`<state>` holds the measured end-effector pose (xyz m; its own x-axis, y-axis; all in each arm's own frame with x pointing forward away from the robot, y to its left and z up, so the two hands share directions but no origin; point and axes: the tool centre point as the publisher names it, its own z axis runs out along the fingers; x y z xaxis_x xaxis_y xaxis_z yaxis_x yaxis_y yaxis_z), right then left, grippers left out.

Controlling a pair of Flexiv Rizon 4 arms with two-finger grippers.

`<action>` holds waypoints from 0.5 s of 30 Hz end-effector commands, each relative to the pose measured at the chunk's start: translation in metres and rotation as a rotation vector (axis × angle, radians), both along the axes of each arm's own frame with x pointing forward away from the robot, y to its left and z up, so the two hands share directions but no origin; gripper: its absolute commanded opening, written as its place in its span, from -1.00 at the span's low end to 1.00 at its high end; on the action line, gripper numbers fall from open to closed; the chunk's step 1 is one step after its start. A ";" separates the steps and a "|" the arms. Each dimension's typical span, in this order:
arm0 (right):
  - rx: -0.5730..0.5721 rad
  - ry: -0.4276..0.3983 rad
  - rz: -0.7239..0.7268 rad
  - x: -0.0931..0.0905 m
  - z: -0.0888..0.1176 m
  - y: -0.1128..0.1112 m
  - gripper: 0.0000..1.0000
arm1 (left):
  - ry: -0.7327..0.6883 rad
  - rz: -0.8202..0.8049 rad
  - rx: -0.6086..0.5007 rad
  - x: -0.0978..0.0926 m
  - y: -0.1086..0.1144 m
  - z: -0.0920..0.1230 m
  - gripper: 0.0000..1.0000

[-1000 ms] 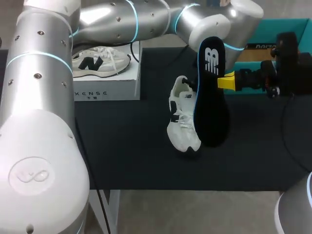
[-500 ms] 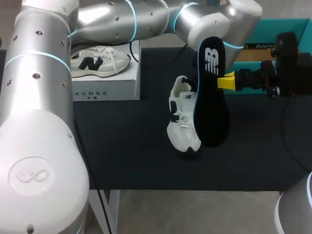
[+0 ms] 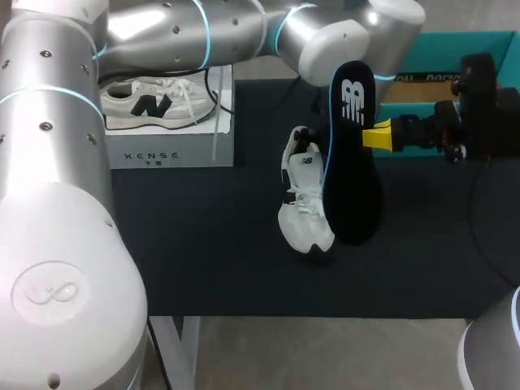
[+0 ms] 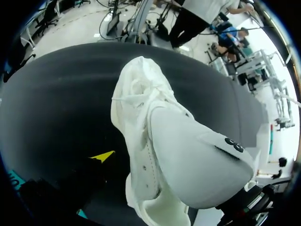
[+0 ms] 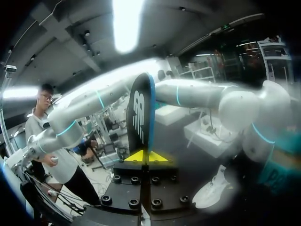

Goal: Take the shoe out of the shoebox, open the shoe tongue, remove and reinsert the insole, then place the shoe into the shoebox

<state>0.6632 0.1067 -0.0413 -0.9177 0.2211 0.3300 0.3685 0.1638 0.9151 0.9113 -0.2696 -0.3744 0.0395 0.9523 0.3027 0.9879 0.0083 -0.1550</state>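
We see the black insole held on edge just right of the frame's centre in the head view. Its long axis runs up and down the frame, with the heel end at the top and the toe end low over the dark bench. It is a flat, foot-shaped slab with a thin blue rim, and a white logo is printed on its heel end. The right hand comes in from the right and is clamped on the insole's right edge. In the right wrist view its two yellow tips are pressed against the slab from both sides. Just left of the insole the white shoe lies on the bench, toe toward the bottom of the frame and heel toward the top. It has a white mesh upper, loose white laces and small dark marks on its side. The left arm crosses the top of the frame to a spot above the heel. The left hand is just left of the insole, but we cannot tell whether it is apart or clamped. Its wrist view looks along the shoe's smooth tongue toward the toe. At upper left a white box with grey lettering on its front holds a second shoe. At upper right stands a teal box with print on it.
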 end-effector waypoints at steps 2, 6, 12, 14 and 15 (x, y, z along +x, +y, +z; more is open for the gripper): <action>0.000 0.001 0.001 0.002 -0.001 0.002 -1.00 | -0.005 0.016 -0.045 0.004 0.002 0.003 1.00; 0.000 0.001 0.001 0.002 -0.001 0.002 -1.00 | -0.017 0.014 -0.130 0.004 0.001 0.017 1.00; 0.000 0.001 0.001 0.002 -0.001 0.002 -1.00 | -0.039 0.031 -0.183 0.006 0.001 0.030 1.00; 0.000 0.001 0.001 0.002 -0.001 0.002 -1.00 | -0.054 0.021 -0.216 0.006 0.002 0.040 1.00; 0.000 0.001 0.001 0.002 -0.001 0.002 -1.00 | -0.063 0.010 -0.228 0.005 0.002 0.045 1.00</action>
